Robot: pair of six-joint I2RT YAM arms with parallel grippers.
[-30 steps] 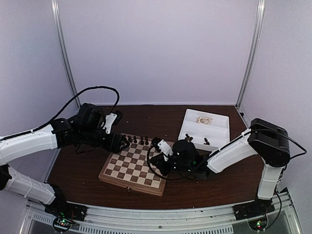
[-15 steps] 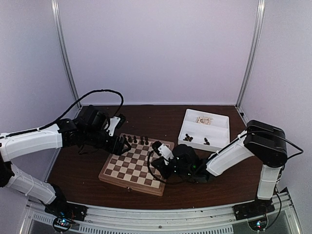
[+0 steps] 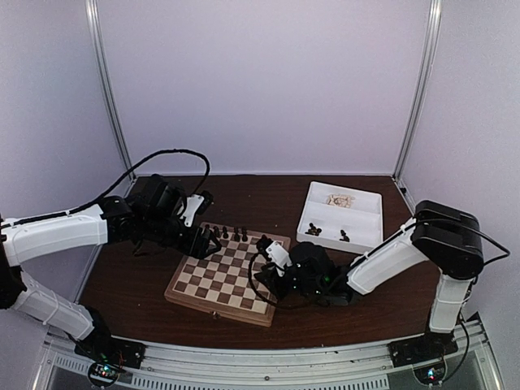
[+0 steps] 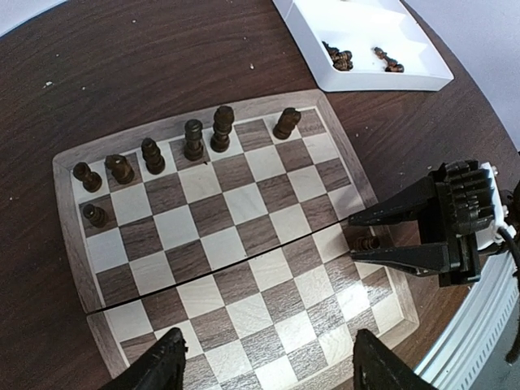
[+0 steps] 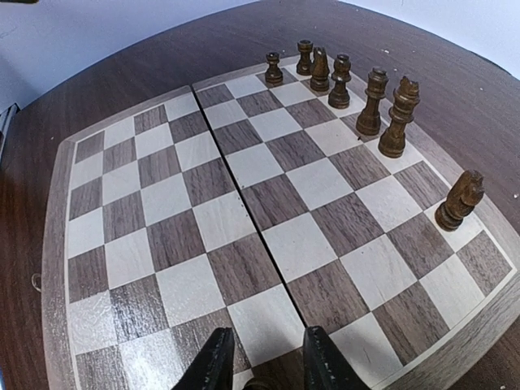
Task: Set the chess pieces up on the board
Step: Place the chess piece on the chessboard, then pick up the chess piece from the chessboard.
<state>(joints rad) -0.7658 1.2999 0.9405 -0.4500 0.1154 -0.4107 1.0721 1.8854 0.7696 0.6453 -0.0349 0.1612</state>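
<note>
Seemingly placing it, the right gripper (image 4: 352, 239), slightly spread, straddles a dark piece (image 4: 367, 242) at the board's (image 4: 244, 236) right edge; the left gripper (image 4: 267, 333) hovers spread, empty.

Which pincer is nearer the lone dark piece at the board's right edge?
Right. The right pincer straddles that piece, one finger either side; the left pincer hangs above the board, well clear.

Board (image 4: 219, 244): middle squares unoccupied, passable from above. Obstacles: dark pieces (image 4: 193, 140) along its far rows; right claw (image 4: 361, 238) low at its right edge.
</note>
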